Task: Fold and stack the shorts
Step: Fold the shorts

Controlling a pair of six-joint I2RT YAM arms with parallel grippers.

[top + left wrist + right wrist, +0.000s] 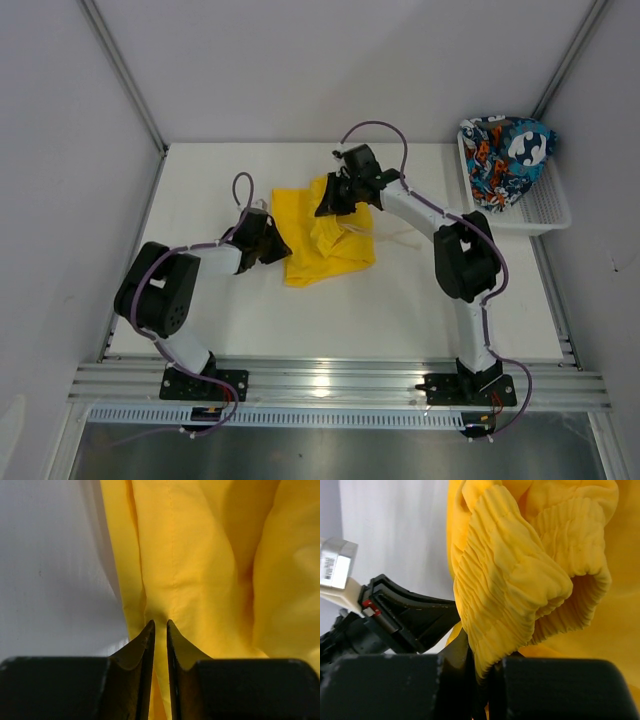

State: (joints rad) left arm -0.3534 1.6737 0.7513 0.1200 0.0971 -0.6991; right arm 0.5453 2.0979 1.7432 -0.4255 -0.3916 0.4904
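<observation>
Task state, early stage. The yellow shorts [322, 240] lie rumpled and only loosely doubled near the middle of the table [400, 310]; no neat fold is visible. The right tool [328, 203] is clamped on their gathered waistband [520, 580]. The left tool [160, 625], at the cloth's left edge, has its jaws almost together; whether they pinch fabric cannot be told. The printed shorts [505, 155] sit bunched, unfolded, in the white basket [548, 215] at the far right corner, well apart. The second fold is under way; finishing it and the stacking appear to remain. The table is matte white, enclosed by pale grey panels, with an aluminium rail [330, 385] along its near edge.
</observation>
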